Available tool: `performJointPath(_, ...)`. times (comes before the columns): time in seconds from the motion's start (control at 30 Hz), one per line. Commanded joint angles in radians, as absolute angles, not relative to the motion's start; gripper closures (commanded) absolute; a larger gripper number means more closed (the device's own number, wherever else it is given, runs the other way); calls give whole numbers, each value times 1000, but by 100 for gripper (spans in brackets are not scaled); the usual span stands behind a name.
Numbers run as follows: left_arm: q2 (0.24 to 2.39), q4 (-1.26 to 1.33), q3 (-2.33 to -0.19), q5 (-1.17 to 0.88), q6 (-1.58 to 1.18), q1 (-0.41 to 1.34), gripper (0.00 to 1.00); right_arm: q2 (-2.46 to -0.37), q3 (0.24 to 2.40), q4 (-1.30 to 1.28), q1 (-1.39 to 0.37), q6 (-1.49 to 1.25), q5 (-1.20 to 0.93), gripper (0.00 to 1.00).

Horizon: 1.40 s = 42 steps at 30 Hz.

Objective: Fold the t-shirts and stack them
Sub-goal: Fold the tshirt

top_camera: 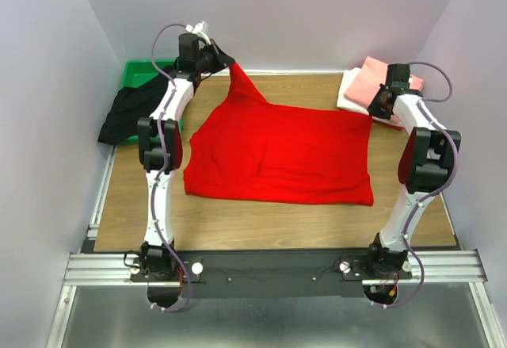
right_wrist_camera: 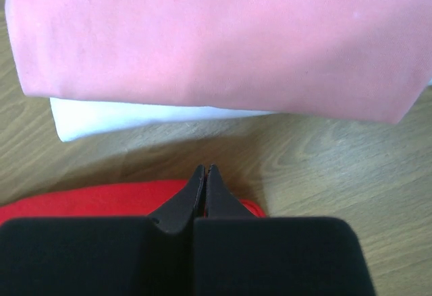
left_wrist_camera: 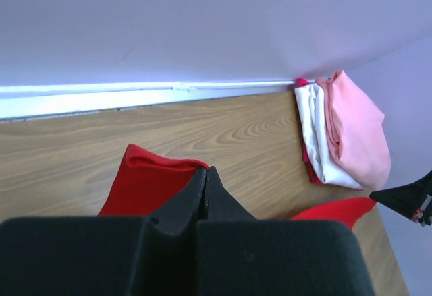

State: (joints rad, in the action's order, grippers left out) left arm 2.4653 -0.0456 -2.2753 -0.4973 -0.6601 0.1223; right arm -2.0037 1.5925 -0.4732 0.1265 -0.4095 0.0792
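Observation:
The bright red t-shirt (top_camera: 277, 154) lies spread on the wooden table. My left gripper (top_camera: 226, 61) is shut on its far left corner and holds that corner lifted; the wrist view shows the red cloth (left_wrist_camera: 145, 185) pinched at the shut gripper (left_wrist_camera: 206, 171). My right gripper (top_camera: 374, 110) is shut on the far right corner; red cloth (right_wrist_camera: 88, 201) sits under its closed tips (right_wrist_camera: 204, 170). The folded salmon-pink shirt (top_camera: 372, 78) lies on the folded white one (top_camera: 348, 94) at the back right, just beyond the right gripper. The black shirt (top_camera: 127, 114) hangs crumpled at the left.
A green bin (top_camera: 146, 70) stands at the back left, under the black shirt. Lilac walls close in the table on three sides. The folded stack also shows in the left wrist view (left_wrist_camera: 354, 131) and fills the top of the right wrist view (right_wrist_camera: 216, 40).

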Motion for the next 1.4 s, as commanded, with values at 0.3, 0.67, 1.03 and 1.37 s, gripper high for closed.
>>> performJointPath(0.3, 1887, -29, -1544, -368, -618, 103, 100, -1827, 1430, -463, 120, -356, 17, 100)
performJointPath(0.67, 1560, -15, -1191, -350, -689, 103, 100, -1646, 1235, -459, 104, -364, 48, 99)
performJointPath(1.03, 1275, -119, -918, -233, -710, 103, 100, -1537, 1063, -454, 104, -374, 72, 100)
performJointPath(1.37, 1144, -205, -801, -222, -727, 103, 100, -1467, 945, -454, 103, -397, 97, 100)
